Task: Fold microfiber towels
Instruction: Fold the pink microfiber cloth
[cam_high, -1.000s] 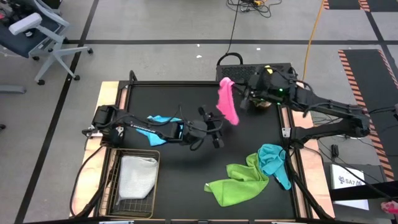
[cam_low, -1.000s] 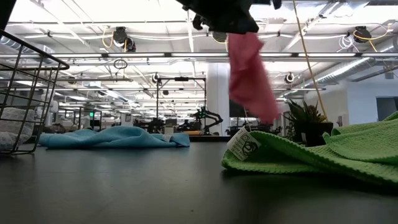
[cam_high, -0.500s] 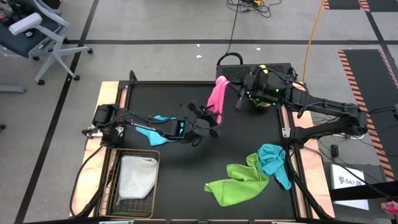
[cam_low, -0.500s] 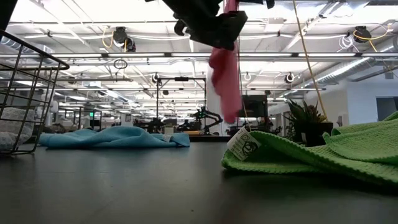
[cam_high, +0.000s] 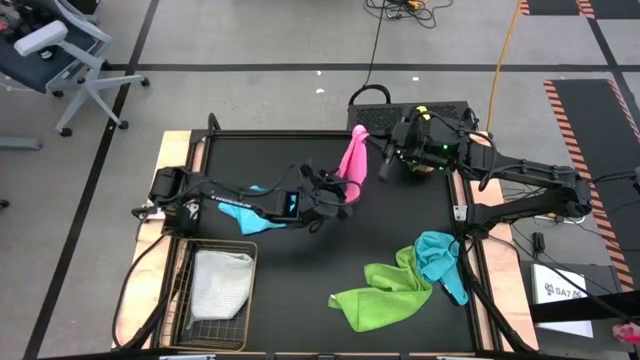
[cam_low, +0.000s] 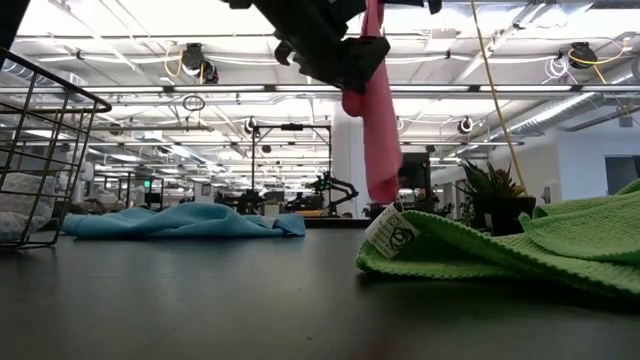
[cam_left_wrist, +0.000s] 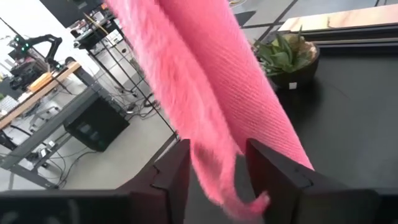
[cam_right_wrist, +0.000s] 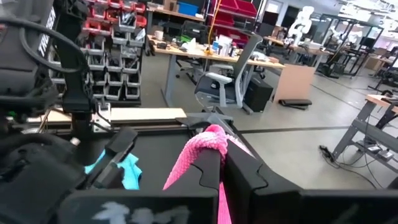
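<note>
Black tabletop — right gripper (cam_high: 385, 158) pinches the hanging pink towel (cam_high: 352, 160); left gripper (cam_high: 345, 190), jaws apart, straddles its lower edge.

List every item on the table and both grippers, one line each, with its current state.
pink towel: hanging in the air, top corner pinched by the right gripper
right gripper: shut on the pink towel
left gripper: fingers either side of the pink towel's lower end
light blue towel: crumpled on the table
green towel: crumpled on the table
teal towel: lying partly on the green towel
grey-white towel: in the basket
</note>
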